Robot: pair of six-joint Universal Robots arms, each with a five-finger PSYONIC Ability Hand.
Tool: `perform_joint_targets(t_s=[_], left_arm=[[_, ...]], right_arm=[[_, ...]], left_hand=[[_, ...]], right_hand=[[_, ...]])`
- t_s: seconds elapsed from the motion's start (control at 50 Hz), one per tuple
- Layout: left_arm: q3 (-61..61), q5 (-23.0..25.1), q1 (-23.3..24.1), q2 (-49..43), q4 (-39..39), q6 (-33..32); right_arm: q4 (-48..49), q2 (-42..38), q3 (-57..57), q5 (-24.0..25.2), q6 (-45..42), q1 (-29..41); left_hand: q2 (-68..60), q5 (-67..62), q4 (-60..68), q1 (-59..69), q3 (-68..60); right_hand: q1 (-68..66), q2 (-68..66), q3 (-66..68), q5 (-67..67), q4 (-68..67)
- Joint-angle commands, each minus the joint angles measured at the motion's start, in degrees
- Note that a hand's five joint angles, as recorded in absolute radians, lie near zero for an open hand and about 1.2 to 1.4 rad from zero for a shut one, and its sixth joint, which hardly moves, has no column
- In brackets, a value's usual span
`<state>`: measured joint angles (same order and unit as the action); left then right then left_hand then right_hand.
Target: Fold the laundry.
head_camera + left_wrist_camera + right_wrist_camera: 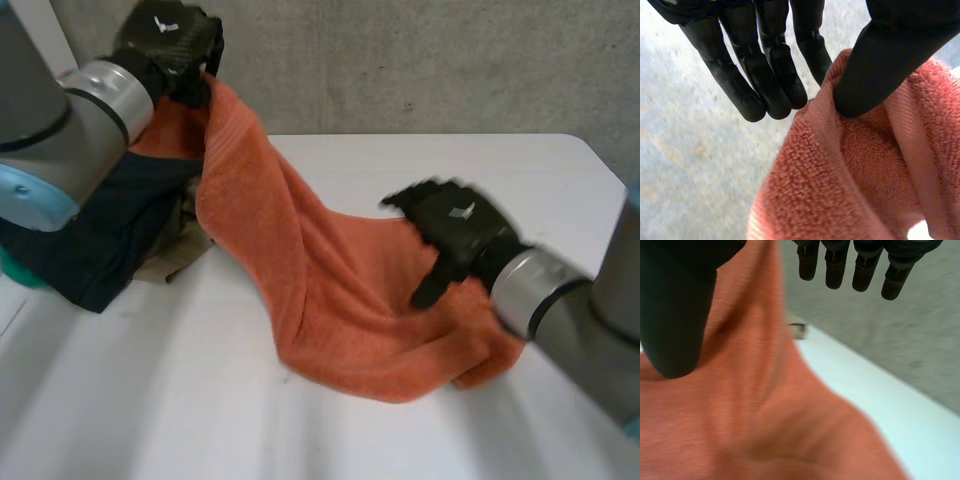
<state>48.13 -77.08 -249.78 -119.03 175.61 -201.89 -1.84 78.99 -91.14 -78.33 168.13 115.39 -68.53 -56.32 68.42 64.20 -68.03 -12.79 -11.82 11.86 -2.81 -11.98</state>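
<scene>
Rumpled orange terry towel [330, 290] is spread at its near end on flat white table [150, 400] and drawn up slantwise at its far end. Right hand [455, 230] is held over towel's near end, fingers [862, 270] straight and spread, nothing grasped. Towel's far edge is pinched between thumb and straight fingers [775, 85] of raised left hand [170, 45]. Heaped dark navy cloth garment [100, 250] is seen beside towel's far part

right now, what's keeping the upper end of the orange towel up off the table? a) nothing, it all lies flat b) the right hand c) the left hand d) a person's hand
c: the left hand pinches the raised end of the orange towel between thumb and fingers, while the right hand is open over the part lying on the table.
</scene>
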Motion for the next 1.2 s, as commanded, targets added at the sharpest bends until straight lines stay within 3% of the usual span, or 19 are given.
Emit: perform_joint_targets(t_s=[0.02, 0.24, 0.4, 0.44, 0.46, 0.48, 0.6, 0.74, 0.84, 0.92, 1.06, 1.16, 1.2], left_arm=[[8.5, 6.9, -0.6, 11.9, 3.2, 2.9], [17.4, 14.7, -0.8, 27.2, 9.3, 11.5], [21.9, 17.8, -2.1, 32.4, 10.9, 15.0], [22.4, 18.1, -2.7, 32.8, 11.0, 15.5], [22.6, 18.2, -3.3, 32.9, 11.0, 15.7], [22.7, 18.2, -3.6, 32.9, 11.1, 15.7], [21.7, 17.6, -6.2, 30.4, 11.3, 15.5], [16.8, 11.8, -7.8, 23.7, 13.6, 15.7], [13.7, 6.7, -7.3, 17.4, 13.8, 15.3], [14.4, 5.3, -7.3, 13.0, 13.0, 15.7], [23.0, 6.3, -7.3, 8.6, 11.2, 14.2], [31.7, 8.6, -7.2, 5.5, 12.7, 9.2], [33.5, 9.1, -7.3, 4.2, 12.7, 7.4]], right_arm=[[-0.4, -5.8, 11.0, 2.5, -0.5, -5.0], [-9.3, -35.3, 43.5, 3.5, -0.6, -1.3], [-11.9, -51.8, 60.9, 4.2, -1.0, 1.8], [-11.8, -53.8, 63.4, 3.8, -1.1, 2.4], [-11.6, -55.0, 66.0, 2.9, -1.3, 2.7], [-11.3, -55.2, 67.3, 2.2, -1.1, 2.7], [-5.8, -50.2, 73.4, -4.5, 1.6, 0.1], [4.7, -33.8, 63.5, -3.9, 1.6, -0.5], [10.7, -21.3, 45.3, -3.2, 0.0, -0.6], [13.8, -16.0, 31.9, -3.2, -1.2, -1.2], [15.7, -13.3, 12.7, -2.1, -3.0, -1.5], [17.5, -16.2, 2.5, -0.3, -5.2, -0.5], [17.9, -17.6, 1.2, -0.3, -6.1, -0.2]], left_hand=[[-11.5, -13.7, 11.6, 15.8, -12.0], [-11.5, -13.7, 11.6, 15.8, -12.0], [-11.5, -13.7, 11.6, 15.8, -12.0], [-11.5, -13.7, 11.6, 15.8, -12.0], [-11.5, -13.7, 11.6, 15.8, -12.0], [-11.5, -13.7, 11.6, 15.8, -12.0], [-11.5, -13.7, 11.6, 15.8, -12.0], [-11.5, -13.7, 11.6, 15.8, -12.0], [-11.5, -13.7, 11.6, 15.8, -12.0], [-11.5, -13.7, 11.6, 15.8, -12.0], [-11.5, -13.7, 11.6, 15.8, -12.0], [-7.0, -9.2, 7.1, 11.3, -7.5], [-4.1, -6.3, 4.2, 8.4, -4.6]], right_hand=[[2.8, 1.8, -1.9, 2.8, 2.0], [2.8, 1.8, -1.9, 2.8, 2.0], [2.8, 1.8, -1.9, 2.8, 2.0], [-10.2, -11.2, 11.2, -10.2, -11.1], [-45.1, -46.1, 46.1, -45.1, -46.0], [-67.0, -68.0, 67.9, -67.0, -67.8], [-67.2, -68.2, 68.1, -67.2, -68.0], [-67.2, -68.2, 68.1, -67.2, -68.0], [-67.2, -68.2, 68.1, -67.2, -68.0], [-67.2, -68.2, 68.1, -67.2, -68.0], [-67.2, -68.2, 68.1, -67.2, -68.0], [-67.2, -68.2, 68.1, -67.2, -68.0], [-59.3, -60.3, 60.3, -59.3, -60.1]])
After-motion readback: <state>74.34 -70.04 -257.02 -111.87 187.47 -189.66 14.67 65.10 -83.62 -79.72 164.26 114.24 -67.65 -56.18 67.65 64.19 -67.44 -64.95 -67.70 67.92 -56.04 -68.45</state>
